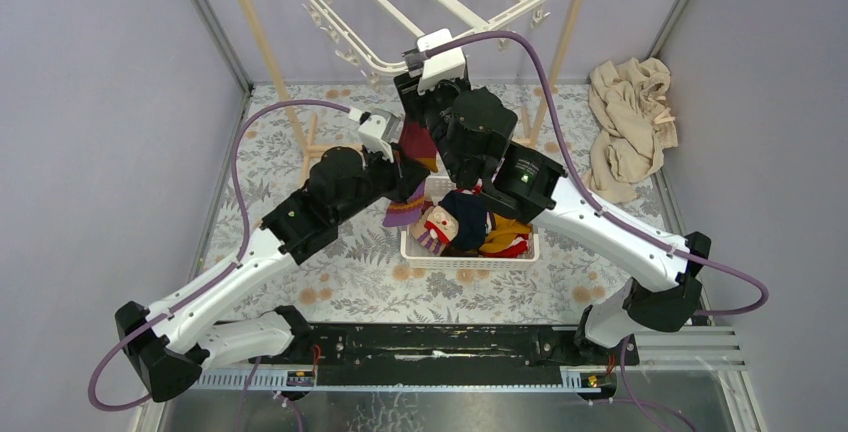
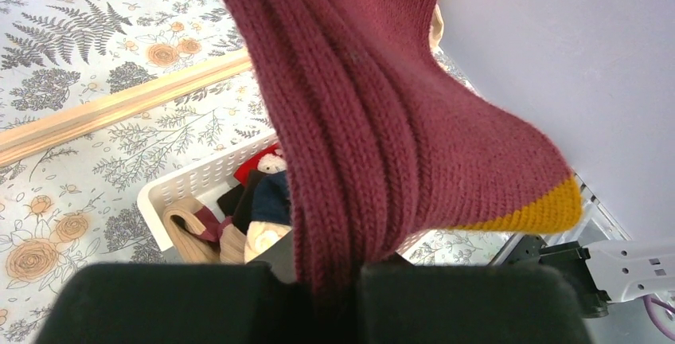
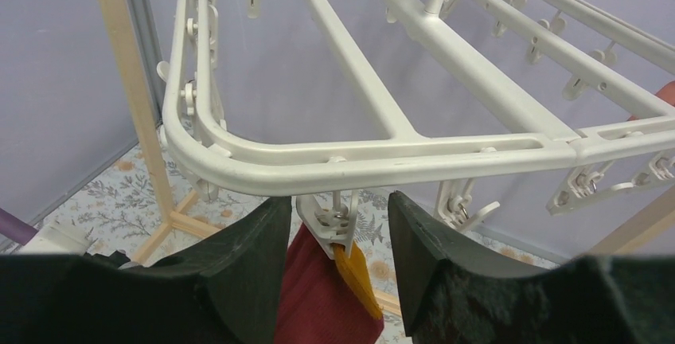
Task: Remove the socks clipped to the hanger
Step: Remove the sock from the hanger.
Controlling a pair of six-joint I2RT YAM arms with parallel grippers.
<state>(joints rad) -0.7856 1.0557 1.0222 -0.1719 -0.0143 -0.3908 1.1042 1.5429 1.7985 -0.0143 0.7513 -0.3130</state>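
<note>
The left gripper (image 2: pixel 330 280) is clenched on the ribbed maroon sock with a mustard toe (image 2: pixel 374 121), above the white perforated plastic basket (image 2: pixel 191 185). The sock's upper end is pinched in a white clip (image 3: pixel 330 228) under the white plastic drying hanger (image 3: pixel 382 161). The right gripper (image 3: pixel 338 209) is released, jaws flanking that clip.
</note>
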